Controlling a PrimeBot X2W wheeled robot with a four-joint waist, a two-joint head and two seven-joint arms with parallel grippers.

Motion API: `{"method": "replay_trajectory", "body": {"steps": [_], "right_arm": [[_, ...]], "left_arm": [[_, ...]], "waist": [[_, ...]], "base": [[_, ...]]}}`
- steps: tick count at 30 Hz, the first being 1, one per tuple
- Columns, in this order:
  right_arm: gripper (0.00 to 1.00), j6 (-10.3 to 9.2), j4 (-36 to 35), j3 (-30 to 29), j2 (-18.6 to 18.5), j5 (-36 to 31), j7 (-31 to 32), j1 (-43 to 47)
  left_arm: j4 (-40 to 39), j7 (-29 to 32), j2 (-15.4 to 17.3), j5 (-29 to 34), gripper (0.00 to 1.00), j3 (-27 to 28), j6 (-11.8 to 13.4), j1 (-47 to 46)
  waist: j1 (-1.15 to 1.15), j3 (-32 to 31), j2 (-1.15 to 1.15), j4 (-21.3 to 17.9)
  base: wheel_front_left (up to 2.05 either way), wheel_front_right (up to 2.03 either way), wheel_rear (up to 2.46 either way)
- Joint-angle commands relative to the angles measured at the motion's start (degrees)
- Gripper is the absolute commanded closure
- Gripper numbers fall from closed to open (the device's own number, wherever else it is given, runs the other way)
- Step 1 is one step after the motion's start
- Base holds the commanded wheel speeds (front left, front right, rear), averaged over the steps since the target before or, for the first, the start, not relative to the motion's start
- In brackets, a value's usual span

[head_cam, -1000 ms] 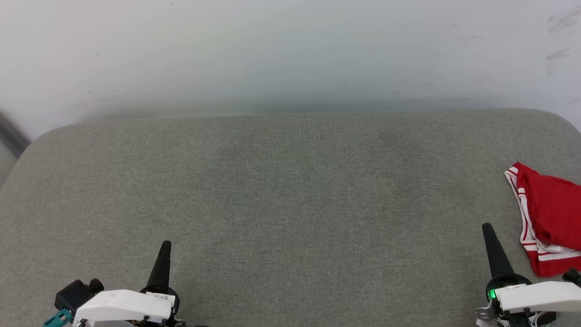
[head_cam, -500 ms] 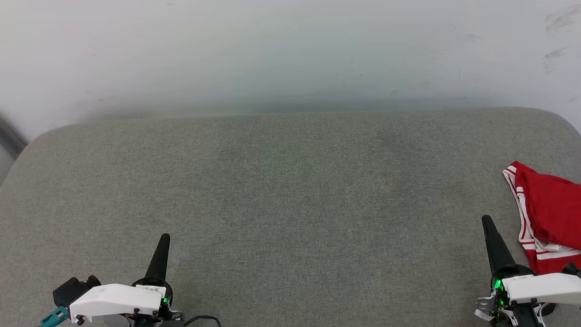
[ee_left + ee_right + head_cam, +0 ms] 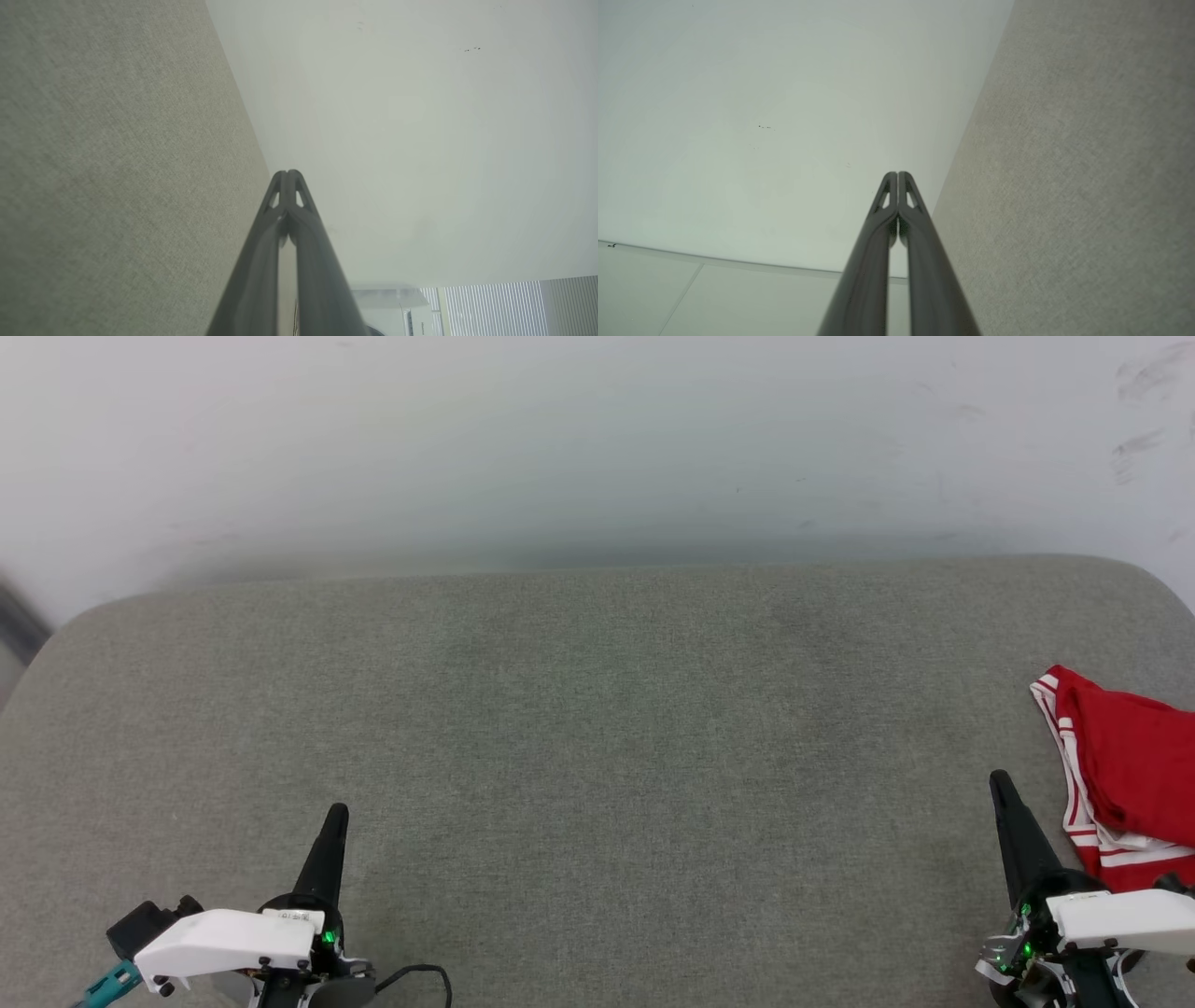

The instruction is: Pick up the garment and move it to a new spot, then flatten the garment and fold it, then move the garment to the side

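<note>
Grey fabric surface (image 3: 597, 728), white wall behind. Garment (image 3: 1134, 775) folded at far right edge, beside right gripper (image 3: 1006, 795). Left gripper (image 3: 334, 823) well apart. Both pinched closed, empty. Fabric looks thin, limp: grab striped hem.

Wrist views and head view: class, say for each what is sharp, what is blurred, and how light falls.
Head view: soft even light, no hard shadows; cushion weave and garment sharp, garment cut by the right edge. Left wrist view: left fingers blur near the lens. Right wrist view: right fingers likewise.
</note>
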Motion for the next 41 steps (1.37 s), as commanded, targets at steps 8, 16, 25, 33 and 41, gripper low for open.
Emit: {"method": "replay_trajectory", "body": {"steps": [8,16,25,33,41], "right_arm": [[1.0,0.0,0.7,-0.5,0.0,5.1,1.4,-1.8],[1.0,-0.01,1.4,-0.8,0.1,8.9,2.5,-2.8],[1.0,0.0,1.7,-1.1,0.3,10.8,3.2,-3.0],[1.0,0.0,1.7,-1.3,0.4,10.6,3.4,-3.0],[1.0,0.0,1.7,-1.4,0.5,10.4,3.4,-3.0]], "left_arm": [[0.7,1.5,0.0,-5.2,1.0,0.9,-0.9,-2.2],[1.5,2.8,-0.2,-9.3,1.0,1.5,-1.4,-3.0],[1.8,3.4,-0.3,-11.2,1.0,2.0,-1.6,-3.3],[1.8,3.6,-0.5,-11.0,1.0,2.2,-1.6,-3.3],[1.8,3.8,-0.7,-10.8,1.0,2.4,-1.6,-3.3]], "waist": [[0.0,0.0,0.0,-0.2],[0.0,0.1,0.0,-0.4],[0.0,0.1,0.0,-0.6],[0.0,0.1,0.0,-0.6],[0.0,0.1,0.0,-0.6]], "base": [[0.0,0.0,0.0],[0.0,0.0,0.0],[0.0,0.0,0.0],[0.0,0.0,0.0],[0.0,0.0,0.0]]}}
